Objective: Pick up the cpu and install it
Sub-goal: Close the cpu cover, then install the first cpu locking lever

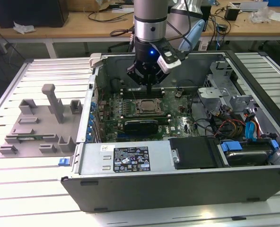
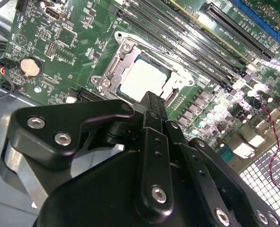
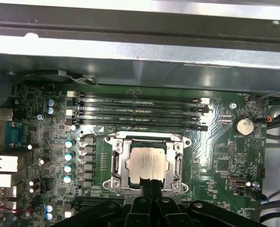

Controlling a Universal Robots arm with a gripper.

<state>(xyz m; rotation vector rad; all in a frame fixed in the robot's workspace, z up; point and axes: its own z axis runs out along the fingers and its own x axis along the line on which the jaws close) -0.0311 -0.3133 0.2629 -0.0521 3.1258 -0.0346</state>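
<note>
The cpu (image 1: 147,106) lies flat inside the metal socket frame (image 3: 116,163) on the green motherboard, its silver top facing up. In both wrist views the cpu (image 2: 142,80) (image 3: 147,161) sits squarely in the socket with nothing on top of it. My gripper (image 1: 151,89) hangs just above the socket's rear edge, inside the open computer case. Its black fingers are pressed together in both wrist views, and the gripper (image 2: 152,101) (image 3: 149,183) holds nothing. The fingertips end at the near edge of the cpu.
The case wall (image 1: 178,189) rings the board. Memory slots (image 3: 137,111) run behind the socket, and a long black card (image 1: 141,126) lies in front of it. Cables (image 1: 225,125) and a drive bay (image 1: 244,151) fill the exterior view's right. A grey fixture tray (image 1: 40,123) lies outside the case.
</note>
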